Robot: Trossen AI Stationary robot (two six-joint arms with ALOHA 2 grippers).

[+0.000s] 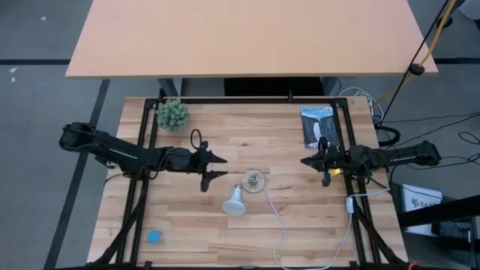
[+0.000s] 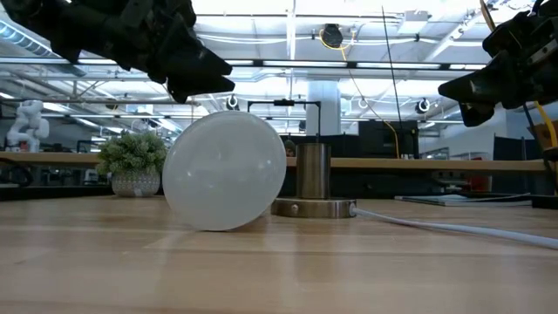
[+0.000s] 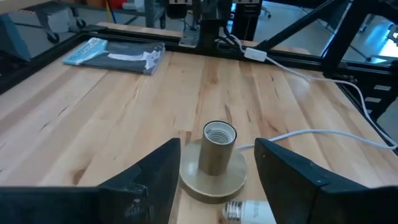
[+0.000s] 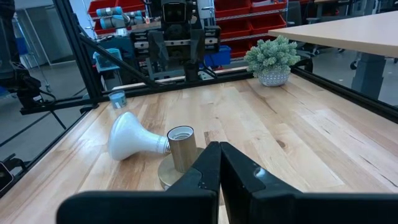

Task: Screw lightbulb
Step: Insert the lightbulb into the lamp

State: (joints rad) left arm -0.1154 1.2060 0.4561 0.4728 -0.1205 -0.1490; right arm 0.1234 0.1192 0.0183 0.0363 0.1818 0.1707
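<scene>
The white lightbulb lies on its side on the table, its screw base pointing at the socket. The socket is a round disc with an upright tube and a thin white cord. My left gripper is open, held above the table just left of the socket; in its wrist view the socket shows between the fingers. My right gripper is shut and empty, held above the table to the socket's right.
A small potted plant stands at the far left. A dark booklet lies at the far right. A small blue disc lies near the front left corner. The white cord runs from the socket to the near edge.
</scene>
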